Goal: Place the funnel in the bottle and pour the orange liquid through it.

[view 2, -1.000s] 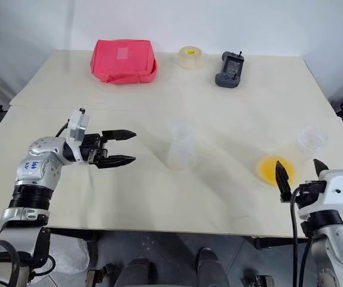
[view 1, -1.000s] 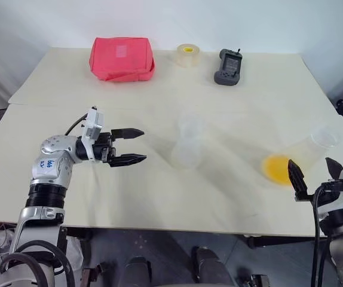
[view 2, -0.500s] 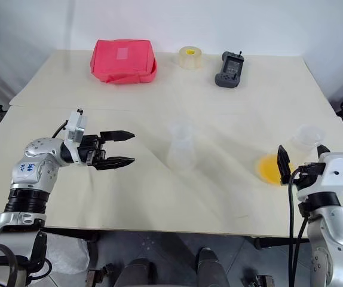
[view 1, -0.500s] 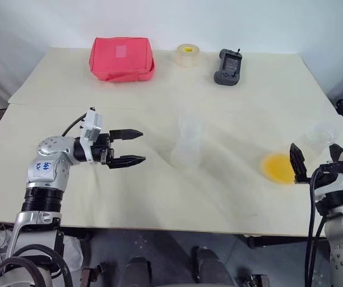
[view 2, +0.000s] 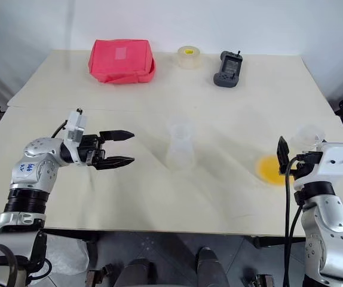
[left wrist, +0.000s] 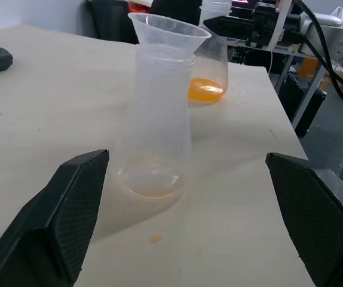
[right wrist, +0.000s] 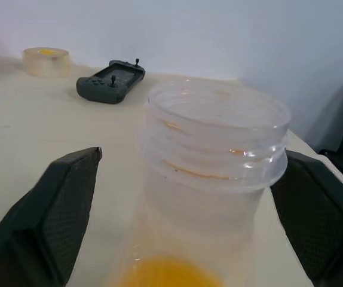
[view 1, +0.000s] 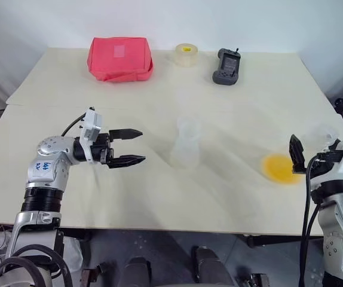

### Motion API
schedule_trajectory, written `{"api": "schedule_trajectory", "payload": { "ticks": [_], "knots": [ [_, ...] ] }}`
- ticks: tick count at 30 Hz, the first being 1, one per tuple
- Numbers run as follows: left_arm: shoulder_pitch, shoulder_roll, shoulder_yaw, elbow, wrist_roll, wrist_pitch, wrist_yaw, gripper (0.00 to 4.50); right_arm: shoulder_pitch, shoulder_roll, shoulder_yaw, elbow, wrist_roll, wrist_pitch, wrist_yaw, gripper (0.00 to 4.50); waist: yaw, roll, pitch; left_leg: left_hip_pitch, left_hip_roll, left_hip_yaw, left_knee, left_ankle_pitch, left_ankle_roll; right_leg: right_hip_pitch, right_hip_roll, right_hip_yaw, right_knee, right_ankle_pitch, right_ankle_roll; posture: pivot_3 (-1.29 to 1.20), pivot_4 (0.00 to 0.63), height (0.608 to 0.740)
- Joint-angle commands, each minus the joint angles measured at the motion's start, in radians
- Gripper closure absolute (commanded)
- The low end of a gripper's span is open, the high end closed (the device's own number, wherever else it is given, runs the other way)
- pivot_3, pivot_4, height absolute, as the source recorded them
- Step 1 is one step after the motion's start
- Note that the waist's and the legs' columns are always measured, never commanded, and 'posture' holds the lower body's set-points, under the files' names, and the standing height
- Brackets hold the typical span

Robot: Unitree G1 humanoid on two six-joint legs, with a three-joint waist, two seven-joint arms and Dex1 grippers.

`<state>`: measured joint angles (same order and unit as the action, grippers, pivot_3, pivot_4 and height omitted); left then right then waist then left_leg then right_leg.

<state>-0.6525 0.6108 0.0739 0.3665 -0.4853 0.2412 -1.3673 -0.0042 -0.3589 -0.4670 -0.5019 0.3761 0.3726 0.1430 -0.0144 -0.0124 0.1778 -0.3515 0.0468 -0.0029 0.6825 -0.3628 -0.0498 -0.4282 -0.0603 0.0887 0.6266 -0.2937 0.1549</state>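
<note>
Straddling the jar (right wrist: 213,179) of orange liquid (view 1: 279,168) with jaws not yet clenched, right gripper (view 2: 300,156) readies a grasp; funnel (left wrist: 168,33) already sits in bottle (left wrist: 156,125) mid-table, left gripper (view 1: 126,146) released nearby.

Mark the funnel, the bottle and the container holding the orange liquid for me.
funnel (left wrist: 168,34): left wrist view, on its flared wall.
bottle (left wrist: 153,149): left wrist view, on its conical body.
container (right wrist: 216,156): right wrist view, on its threaded neck.

Head stereo overhead (wrist cams close)
</note>
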Motion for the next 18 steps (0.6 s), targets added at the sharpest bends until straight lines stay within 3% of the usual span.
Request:
{"api": "schedule_trajectory", "payload": {
  "ticks": [1, 3, 4, 12, 18],
  "knots": [
    [0.010, 0.024, 0.037, -0.037, -0.017, -0.002, 0.001, 0.00, -0.007, 0.005, 0.001, -0.061, 0.021, -0.003, -0.006, 1.27, -0.004, 0.000, 0.000, 0.000, 0.000, 0.000, 0.000, 0.000, 0.000, 0.000, 0.000, 0.000, 0.000, 0.000, 0.000, 0.00, 0.150, 0.740],
    [0.013, 0.026, 0.041, -0.036, -0.017, -0.004, -0.002, 0.00, -0.007, 0.004, 0.008, -0.074, 0.028, 0.003, -0.003, 1.97, -0.010, 0.000, 0.000, 0.000, 0.000, 0.000, 0.000, 0.000, 0.000, 0.000, 0.000, 0.000, 0.000, 0.000, 0.000, 0.00, 0.150, 0.740],
    [0.014, 0.027, 0.042, -0.035, -0.017, -0.005, -0.004, 0.00, -0.007, 0.003, 0.011, -0.079, 0.031, 0.006, -0.001, 2.10, -0.013, 0.000, 0.000, 0.000, 0.000, 0.000, 0.000, 0.000, 0.000, 0.000, 0.000, 0.000, 0.000, 0.000, 0.000, 0.00, 0.150, 0.740],
    [0.012, 0.009, 0.081, 0.003, -0.014, -0.079, 0.011, 0.00, -0.147, -0.043, 0.096, -0.163, 0.026, 0.127, -0.040, 2.10, -0.021, 0.001, 0.001, 0.000, 0.000, 0.000, 0.000, 0.000, 0.000, -0.001, 0.000, 0.000, 0.000, 0.000, 0.000, 0.00, 0.150, 0.740],
    [0.001, -0.008, 0.088, 0.039, -0.013, -0.131, -0.012, 0.00, -0.384, -0.064, 0.314, -0.180, -0.042, 0.253, -0.056, 2.10, -0.021, 0.001, 0.001, -0.001, 0.000, 0.000, 0.000, 0.000, 0.000, -0.002, 0.000, 0.000, 0.001, 0.000, 0.000, 0.00, 0.150, 0.740]
  ]
}}
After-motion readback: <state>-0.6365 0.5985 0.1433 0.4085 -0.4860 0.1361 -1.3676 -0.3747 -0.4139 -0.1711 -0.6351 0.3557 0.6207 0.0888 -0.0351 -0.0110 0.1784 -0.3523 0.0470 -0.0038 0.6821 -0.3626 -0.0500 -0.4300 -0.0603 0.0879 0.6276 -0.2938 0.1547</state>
